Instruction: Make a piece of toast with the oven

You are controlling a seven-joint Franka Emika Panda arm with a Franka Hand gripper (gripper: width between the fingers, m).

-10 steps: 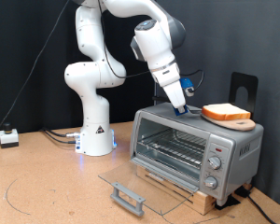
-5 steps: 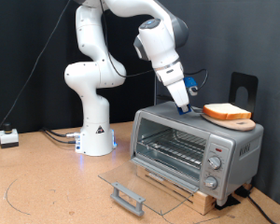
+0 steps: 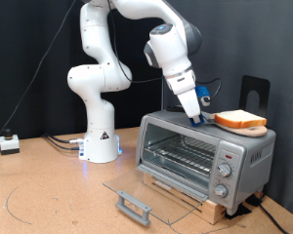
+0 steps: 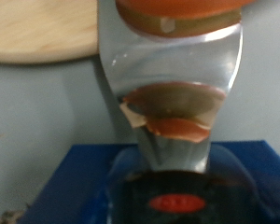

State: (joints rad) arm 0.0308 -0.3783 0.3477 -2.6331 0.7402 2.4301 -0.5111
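Observation:
The silver oven stands at the exterior view's right, its glass door folded down flat and its wire rack bare. On the oven's roof lies the piece of toast, pale on top with an orange-tan crust. My gripper reaches down onto the roof at the slice's left edge, touching or nearly touching it. In the wrist view a shiny metal spatula points at the orange crust of the toast, with a round wooden board beside it.
The door's bar handle juts out over the table in front of the oven. A black stand rises behind the oven. The robot's white base stands at centre left, and a small white box sits at the far left.
My gripper has slid to the exterior view's right along the oven roof, closing in on the toast's left edge. The toast has shifted slightly right.

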